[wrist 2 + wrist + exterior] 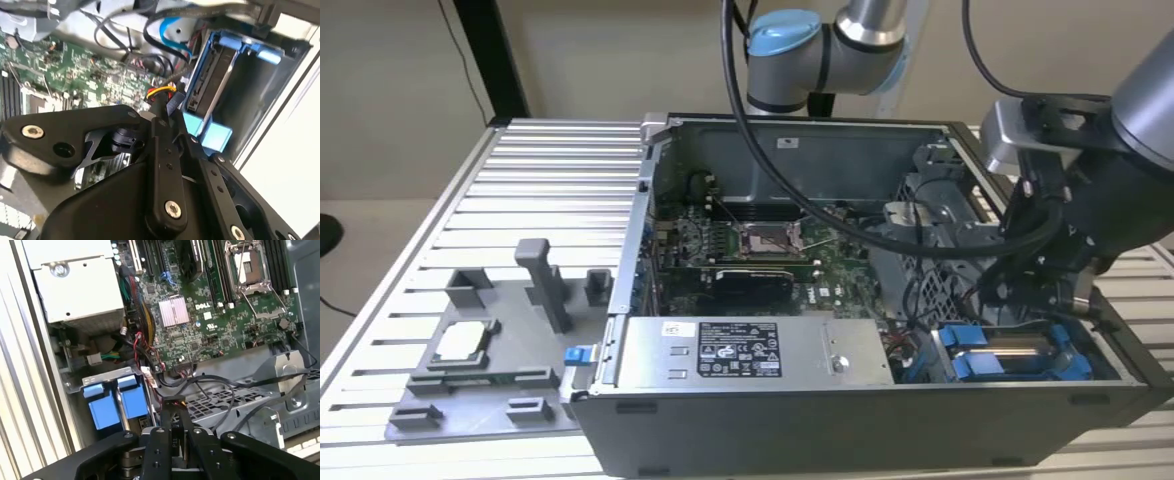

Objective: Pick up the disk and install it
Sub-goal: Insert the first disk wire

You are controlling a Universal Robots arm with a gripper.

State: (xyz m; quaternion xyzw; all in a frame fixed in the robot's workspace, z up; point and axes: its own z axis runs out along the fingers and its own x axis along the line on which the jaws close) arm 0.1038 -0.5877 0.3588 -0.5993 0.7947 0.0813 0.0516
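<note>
The jaws of the gripper [172, 412] stand together, with nothing visible clamped between them. Their tips hang inside the computer case [854, 425], close over a small bundle of red and yellow wires [162, 92] and near the black cables [225, 385] that cross the grey metal floor.

Just beside the tips lies the disk [1021, 358]. It sits in the drive bay [265, 100] in the lower corner of the case on the exterior view's right, with its blue bracket [107, 407] showing at the bay's open side. In the first wrist view the tips and the bracket are apart.

Judgement: the disk appears to be in the bay, so the step in hand is seating it fully.

- Bear on the blue bracket, not on the metal face or its label.
- Push in line with the bay walls. A tilted push is likely to jam the bracket.
- Keep the tips clear of the wire bundle and the cables. Either could snag or be pinched under the disk.
- Apply light, even force, and check that both ends of the bracket sit level.

Farther out are the motherboard [761, 240] and the silver power supply box [734, 350]. The case stands on the slatted counter [547, 180].
</note>
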